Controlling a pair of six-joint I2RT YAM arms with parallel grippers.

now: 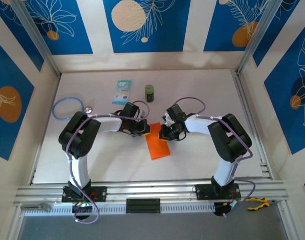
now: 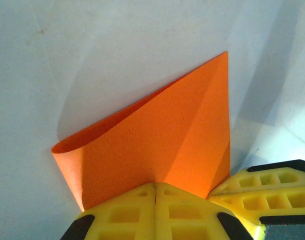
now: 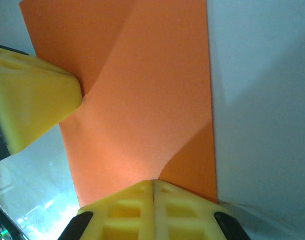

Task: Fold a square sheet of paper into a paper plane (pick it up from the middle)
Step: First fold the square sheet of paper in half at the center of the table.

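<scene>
The square sheet of paper (image 1: pixel 159 145) is bright orange and lies folded over into a long strip at mid-table. My left gripper (image 1: pixel 142 132) and right gripper (image 1: pixel 166 134) meet at its far end. In the left wrist view the left gripper (image 2: pixel 156 186) is shut, with the sheet (image 2: pixel 157 135) creasing out from its tips and curling into a loop at the left. The right gripper's yellow fingers (image 2: pixel 262 195) sit close beside it. The right gripper (image 3: pixel 153 182) is likewise shut on the sheet's (image 3: pixel 147 100) edge. A left finger (image 3: pixel 32 105) presses at the sheet's side. The paper plane is out of view.
A light-blue packet (image 1: pixel 122 91) and a small green can (image 1: pixel 150 93) stand behind the grippers. A blue cable loop (image 1: pixel 67 107) lies at the left. Yellow-handled pliers (image 1: pixel 257 202) rest on the front rail at the right.
</scene>
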